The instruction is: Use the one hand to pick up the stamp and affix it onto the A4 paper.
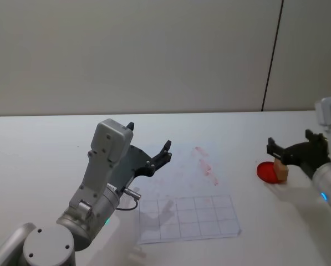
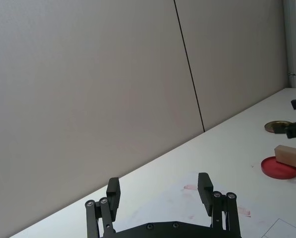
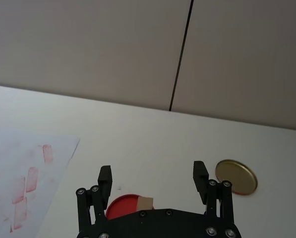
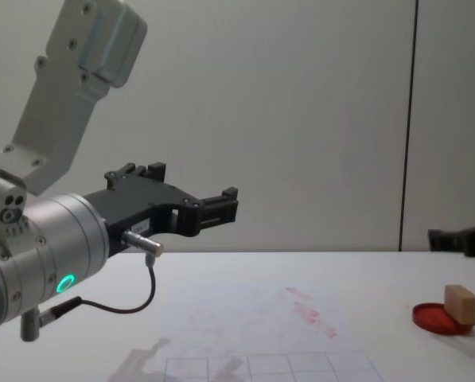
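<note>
The stamp (image 1: 281,170) is a small tan wooden block resting on the round red ink pad (image 1: 268,172) at the table's right. My right gripper (image 1: 290,142), on the arm with the blue light, hovers open just above and behind the stamp, touching nothing. In the right wrist view the stamp (image 3: 146,202) shows low between the spread fingers (image 3: 201,174). The A4 paper (image 1: 182,199) lies flat in the middle with faint red marks and a grey grid at its near edge. My left gripper (image 1: 160,157) hangs open above the paper's left side, holding nothing.
A round gold lid (image 3: 236,177) lies on the table beyond the red ink pad, farther right. The white table (image 1: 43,144) ends at a grey wall with a dark vertical seam (image 1: 271,55). The left arm's big silver body (image 4: 46,231) fills the near left.
</note>
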